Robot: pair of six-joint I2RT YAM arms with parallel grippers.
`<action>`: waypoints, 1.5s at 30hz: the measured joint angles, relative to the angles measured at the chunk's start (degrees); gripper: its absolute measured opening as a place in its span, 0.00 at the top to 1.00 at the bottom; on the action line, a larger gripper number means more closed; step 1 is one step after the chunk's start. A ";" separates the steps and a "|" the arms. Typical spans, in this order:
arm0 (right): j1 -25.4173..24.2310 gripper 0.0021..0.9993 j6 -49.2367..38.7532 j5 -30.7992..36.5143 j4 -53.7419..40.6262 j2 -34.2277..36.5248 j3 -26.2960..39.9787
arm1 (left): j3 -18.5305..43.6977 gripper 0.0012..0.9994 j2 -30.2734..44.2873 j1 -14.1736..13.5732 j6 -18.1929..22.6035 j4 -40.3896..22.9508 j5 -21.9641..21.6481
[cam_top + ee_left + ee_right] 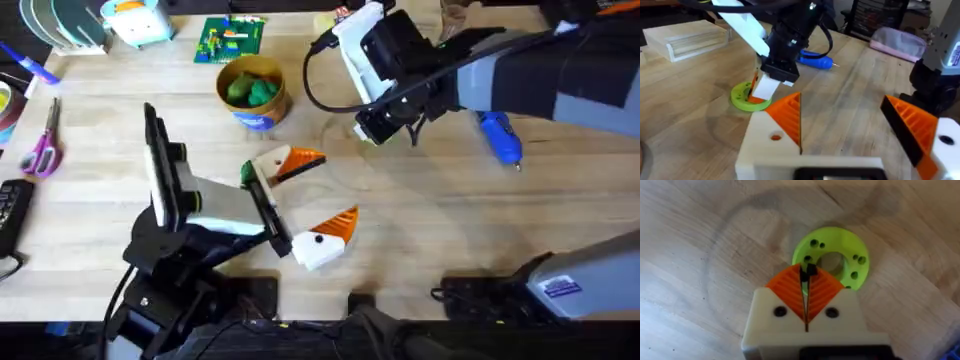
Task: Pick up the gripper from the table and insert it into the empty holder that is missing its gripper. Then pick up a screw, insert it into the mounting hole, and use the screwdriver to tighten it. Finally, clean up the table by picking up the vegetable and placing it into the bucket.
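My right gripper (pixel 372 130) hangs over a lime-green disc (pixel 831 261), shut on a small black screw (pixel 808 271) pinched at its pad tips (pixel 790 287). The same gripper (pixel 765 89) shows in the left wrist view, just above the disc (pixel 744 95). My left gripper (pixel 318 192) lies open and empty near the table's middle, with its orange pads (pixel 790 117) wide apart. The blue screwdriver (pixel 500 138) lies at the right. The tan bucket (pixel 262 108) at the back holds green vegetables (pixel 250 90). A small green piece (pixel 247 172) sits by the left gripper's far finger. The gripper finger to be inserted is already in its holder on my left gripper, its mounting hole empty.
Purple-handled scissors (pixel 42 148) lie at the left edge. A green circuit board (pixel 230 40) and a blue-and-white box (pixel 138 22) stand at the back. A wooden block (pixel 687 37) lies beyond the disc. Bare tabletop lies between the screwdriver and the left gripper.
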 joint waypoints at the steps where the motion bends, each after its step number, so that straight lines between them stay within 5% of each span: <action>1: 0.00 0.99 -0.23 0.17 -0.78 -0.27 0.11 | 0.00 0.01 0.00 0.00 0.00 0.00 0.00; 15: 0.59 1.00 -1.27 0.50 -22.90 -6.12 16.55 | 0.00 0.01 0.00 0.00 0.00 0.00 0.02; 23: 7.46 1.00 -1.20 -3.83 -28.13 -11.28 28.10 | 0.00 0.01 0.00 0.00 0.00 0.00 0.04; 34: 21.38 1.00 1.81 -5.77 -26.66 -11.75 29.81 | 0.00 0.01 0.00 0.00 0.00 -0.01 0.11; 45: 26.40 1.00 3.98 -5.97 -26.33 -9.03 29.81 | 0.00 0.01 0.00 0.00 0.00 0.00 0.15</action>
